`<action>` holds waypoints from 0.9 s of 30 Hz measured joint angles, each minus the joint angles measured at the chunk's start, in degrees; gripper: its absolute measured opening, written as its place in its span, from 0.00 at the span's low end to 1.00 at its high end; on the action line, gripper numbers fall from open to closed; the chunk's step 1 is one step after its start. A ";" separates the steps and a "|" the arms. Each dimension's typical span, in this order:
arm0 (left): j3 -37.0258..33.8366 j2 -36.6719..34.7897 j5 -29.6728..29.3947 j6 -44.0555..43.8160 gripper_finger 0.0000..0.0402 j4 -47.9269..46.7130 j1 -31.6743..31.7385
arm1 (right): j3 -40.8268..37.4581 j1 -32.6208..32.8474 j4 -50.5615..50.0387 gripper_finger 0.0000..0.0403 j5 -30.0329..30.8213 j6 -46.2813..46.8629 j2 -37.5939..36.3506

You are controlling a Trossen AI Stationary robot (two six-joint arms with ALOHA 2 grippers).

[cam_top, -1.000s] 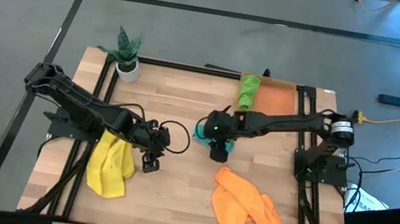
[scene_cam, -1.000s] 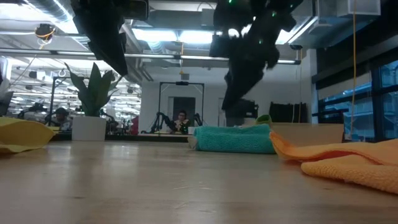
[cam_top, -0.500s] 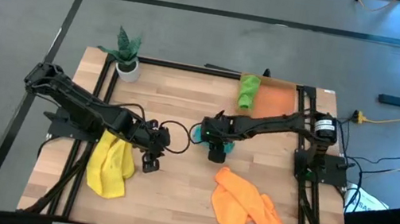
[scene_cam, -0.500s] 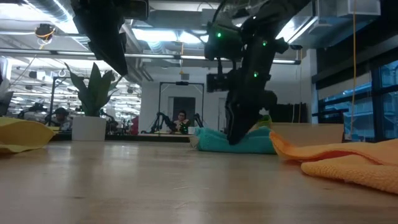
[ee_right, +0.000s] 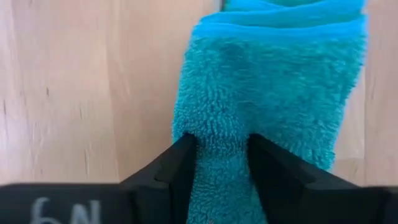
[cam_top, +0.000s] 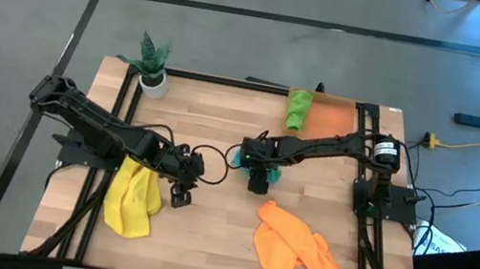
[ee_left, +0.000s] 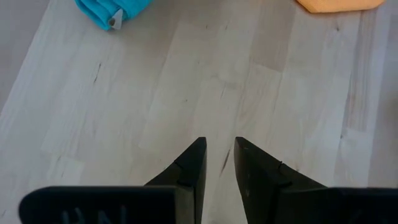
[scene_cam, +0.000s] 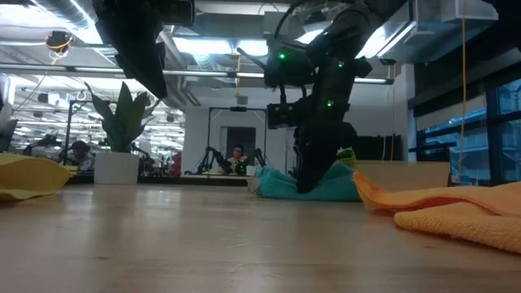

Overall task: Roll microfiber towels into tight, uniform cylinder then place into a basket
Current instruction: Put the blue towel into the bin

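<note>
1. Since a second ago the right gripper (cam_top: 256, 178) has dropped onto the teal towel (ee_right: 267, 124); its fingers pinch a fold.
2. The roll lies just short of the basket (cam_top: 331, 122), long axis running away from the fingers (far end cut off).
3. Left gripper (ee_left: 219, 163), narrow, empty, waits farther away.

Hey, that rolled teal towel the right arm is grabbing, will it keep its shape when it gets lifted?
Probably only partly. The teal towel is soft pile that bunches between the right gripper jaws, so it looks floppy and its ends may sag. Its layered fold could loosen. It seems light and unlikely to slip.
</note>
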 joint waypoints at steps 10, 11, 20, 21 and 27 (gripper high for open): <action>0.00 0.00 0.13 -0.02 0.18 0.09 0.00 | 0.02 -2.56 0.02 0.04 -6.03 6.44 0.57; 0.00 0.00 0.13 -0.02 0.18 0.07 0.01 | 0.02 -2.54 0.03 0.04 -5.88 6.51 0.57; 0.00 0.00 0.13 0.04 0.18 0.09 0.00 | 1.62 -2.62 -1.86 0.04 -5.85 12.02 -0.07; 0.00 0.00 0.13 0.06 0.18 0.09 0.01 | 2.05 -2.70 -2.16 0.04 -5.62 12.48 -0.22; -0.02 0.00 0.13 0.09 0.18 0.13 -0.01 | 6.35 -2.71 -10.09 0.04 -0.81 14.04 -1.01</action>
